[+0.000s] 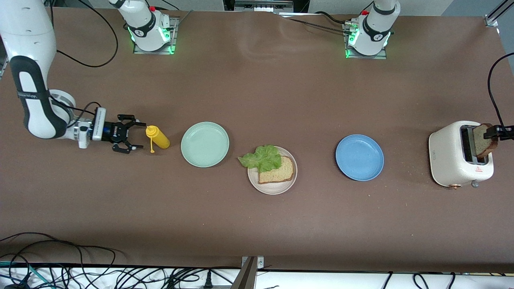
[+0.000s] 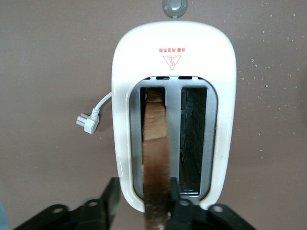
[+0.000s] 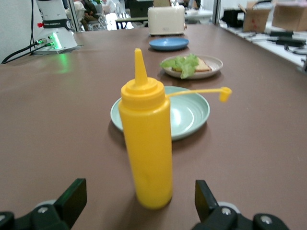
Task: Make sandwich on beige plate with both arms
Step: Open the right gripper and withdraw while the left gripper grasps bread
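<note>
- The brown matte table (image 1: 257,224) carries everything in one row, within reach of the two arms so they can share the work.
- The white jointed right arm (image 1: 34,92) reaches low along its end of the table; the white left arm shows only its base (image 1: 371,34) and the tip of its gripper at the front view's edge.
- The cream-white two-slot toaster (image 1: 457,156) stands at the left arm's end of the table, slots upward, with the second bread slice in it.
- The round mint-green plate (image 1: 204,144) and the round blue plate (image 1: 359,157) flank the target, at nine and three o'clock from it; both are bare.
- The round, shallow beige plate (image 1: 273,188) sits mid-row and holds the half-built sandwich: a tan, brown-crusted bread slice (image 1: 277,171) with a ruffled green lettuce leaf (image 1: 262,157) draped over its ten o'clock corner and past the rim.
- The toasted brown bread slice (image 2: 156,158) stands on edge in one slot, raised partway out; it looks meant to close the sandwich.
- The yellow plastic squeeze bottle (image 1: 158,137) stands at nine o'clock from the mint-green plate, its tethered cap hanging off.
- The black two-finger right gripper (image 1: 134,136) sits level just beside the bottle, fingers spread wide and holding nothing, lined up as if to take it.
- The black left gripper (image 2: 144,201) is over the toaster, its fingers closing around the slice's upper edge, likely to draw it straight up.
</note>
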You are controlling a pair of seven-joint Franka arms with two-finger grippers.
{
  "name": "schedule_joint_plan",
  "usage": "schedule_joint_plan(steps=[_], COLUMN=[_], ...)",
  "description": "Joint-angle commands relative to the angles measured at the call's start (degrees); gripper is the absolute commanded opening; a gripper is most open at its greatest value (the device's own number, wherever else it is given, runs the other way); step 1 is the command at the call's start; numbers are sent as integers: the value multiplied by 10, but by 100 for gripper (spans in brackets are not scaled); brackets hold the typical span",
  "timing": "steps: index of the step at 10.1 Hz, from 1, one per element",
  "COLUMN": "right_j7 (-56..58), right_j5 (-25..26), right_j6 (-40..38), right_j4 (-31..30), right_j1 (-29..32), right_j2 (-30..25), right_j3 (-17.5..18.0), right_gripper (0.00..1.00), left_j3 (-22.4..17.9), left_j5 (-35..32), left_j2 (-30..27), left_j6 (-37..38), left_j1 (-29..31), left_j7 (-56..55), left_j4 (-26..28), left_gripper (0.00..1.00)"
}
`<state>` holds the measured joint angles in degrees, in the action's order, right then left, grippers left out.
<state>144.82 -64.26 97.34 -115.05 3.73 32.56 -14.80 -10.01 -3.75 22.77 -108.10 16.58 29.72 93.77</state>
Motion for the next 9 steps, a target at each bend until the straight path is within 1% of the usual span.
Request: schedule_joint_plan(steps=[1,2,4,6,7,8,9], right_j7=[-172,-262,-448,-682,-794,-881,-954], right_j5=[70,86,147,191,230,270,336], right_j6=[-6,-5,9,22,24,44,74], right_j4=[-8,-8,-8,-7,-7,-6,-6], right_j1=[0,0,-10,-25,-31,-43,-52], right_j2=[-62,-79,-121,-156,-170,-191,-213], right_j3=[-16,-25,-26,-26,-25,-23,-10], right_gripper=[100,100,100,100,100,100,100], left_j3=[7,7,7,7,7,7,8], left_j5=[-5,-5,-5,-6,-6,-5,-5], left_j2=[-20,-20,-20,-20,-19,-17,-17], left_j6=[-5,-4,-4,1,13,38,59], left_j1=[5,5,5,4,0,-1,-3], left_j7=[2,3,3,0,-1,3,6], left_j4=[22,22,21,4,-15,-39,-61], left_gripper=[0,0,0,0,0,0,0])
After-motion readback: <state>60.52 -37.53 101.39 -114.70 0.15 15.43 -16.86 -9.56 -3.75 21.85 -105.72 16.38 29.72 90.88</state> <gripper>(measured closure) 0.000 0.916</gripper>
